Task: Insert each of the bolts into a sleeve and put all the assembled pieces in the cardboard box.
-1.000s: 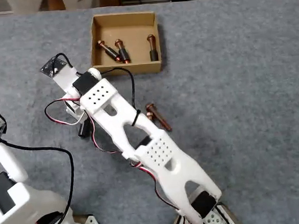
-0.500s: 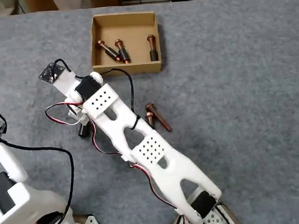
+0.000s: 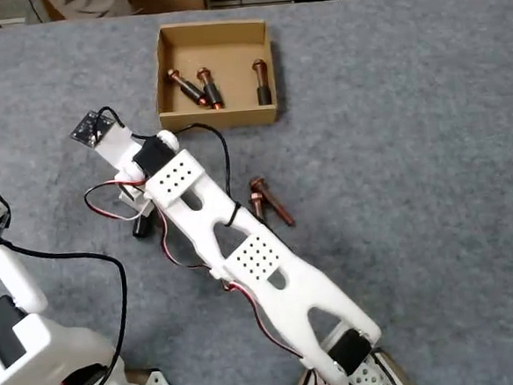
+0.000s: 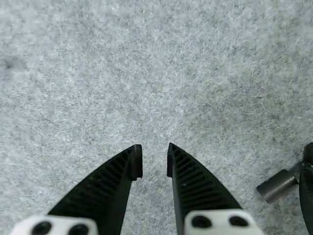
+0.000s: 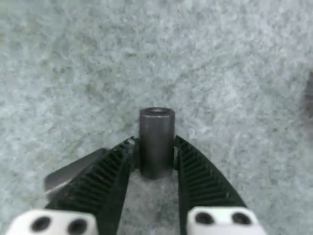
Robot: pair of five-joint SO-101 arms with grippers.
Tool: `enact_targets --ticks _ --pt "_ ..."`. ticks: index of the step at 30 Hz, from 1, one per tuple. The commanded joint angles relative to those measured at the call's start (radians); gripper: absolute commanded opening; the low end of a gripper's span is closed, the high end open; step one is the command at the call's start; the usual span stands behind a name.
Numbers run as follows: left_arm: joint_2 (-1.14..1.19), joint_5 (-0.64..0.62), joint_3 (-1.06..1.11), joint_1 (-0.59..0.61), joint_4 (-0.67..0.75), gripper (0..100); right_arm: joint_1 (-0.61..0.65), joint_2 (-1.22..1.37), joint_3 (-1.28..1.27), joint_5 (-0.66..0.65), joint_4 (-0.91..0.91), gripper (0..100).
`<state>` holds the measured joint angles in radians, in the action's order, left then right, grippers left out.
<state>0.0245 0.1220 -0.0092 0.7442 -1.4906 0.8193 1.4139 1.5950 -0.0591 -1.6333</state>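
Your right gripper (image 5: 154, 142) has its fingers part open on either side of a dark sleeve (image 5: 157, 132). The sleeve lies on its side between them on the grey counter, its open end pointing away from the gripper. A second sleeve (image 5: 73, 172) lies on its side just beside that gripper, partly hidden behind one finger.

From above, you see the right arm (image 3: 243, 246) stretched diagonally across the counter, with its wrist in front of the cardboard box (image 3: 219, 118) and a little to one side of it. Its fingers are tucked under the wrist there, so you cannot make them out from that angle.

Your left gripper (image 4: 154, 159) hangs over bare counter. Its fingers are nearly together, with a narrow gap between the tips and nothing in it. One sleeve (image 4: 277, 185) lies on its side off toward the edge of that view, apart from the fingers.

Two loose bolts (image 3: 275, 204) lie side by side on the counter in front of the box, just beside the right arm's forearm. Inside the box you have three assembled pieces (image 3: 208, 88), two close together and one (image 3: 261, 82) apart from them.
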Motion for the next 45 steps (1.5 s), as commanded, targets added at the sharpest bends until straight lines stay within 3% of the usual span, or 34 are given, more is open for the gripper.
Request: enact_targets --ticks 1,12,17,26,34,42,45 --pt "-0.015 0.005 -0.005 0.003 0.014 10 0.008 -0.002 0.01 0.0 0.032 11.5" --pt "-0.015 0.005 -0.003 0.003 0.014 10 0.007 -0.001 0.007 0.0 -0.032 11.2" --pt "-0.015 0.005 -0.009 0.009 0.014 10 0.007 -0.001 0.013 -0.006 -0.026 0.0" --pt "-0.016 0.011 -0.011 0.008 0.011 10 -0.036 -0.028 0.076 0.043 -0.064 0.1" --pt "-0.102 0.009 -0.011 -0.002 0.011 10 -0.068 -0.295 0.073 0.078 -0.152 0.1" --pt "-0.286 0.0 0.011 -0.163 -0.107 10 -0.168 -0.72 0.021 0.1 -0.157 0.1" --pt "-0.348 -0.091 0.006 -0.215 -0.158 10 -0.236 -0.935 -0.104 0.11 -0.157 0.1"
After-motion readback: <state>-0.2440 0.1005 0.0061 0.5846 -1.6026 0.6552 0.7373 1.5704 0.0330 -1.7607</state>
